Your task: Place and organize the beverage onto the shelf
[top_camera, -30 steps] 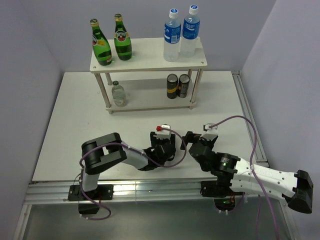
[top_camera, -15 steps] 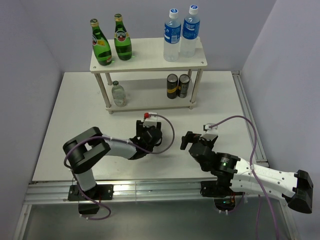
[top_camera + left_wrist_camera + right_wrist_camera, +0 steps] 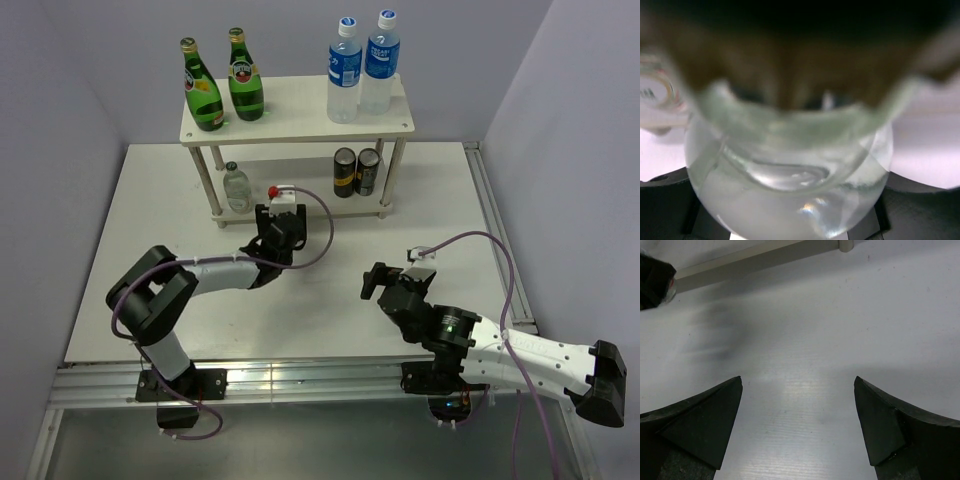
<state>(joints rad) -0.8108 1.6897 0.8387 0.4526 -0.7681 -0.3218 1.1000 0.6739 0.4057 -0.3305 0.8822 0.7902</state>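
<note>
From above, the left tool (image 3: 280, 228) sits just before the shelf (image 3: 300, 110), and the right tool (image 3: 376, 280) is over the tabletop (image 3: 150, 200). Left wrist: the tool is clamped around a small clear bottle (image 3: 790, 190). Right wrist: the fingers (image 3: 700, 425) are spread wide, holding nothing.

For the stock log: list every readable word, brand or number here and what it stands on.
Nothing reads clearly enough to quote.
The plastic bottles: blue labels, print too small.
The green bottles: labels too small.
The cans: too small.
The small shelved bottle, left wrist view: blurred.
</note>
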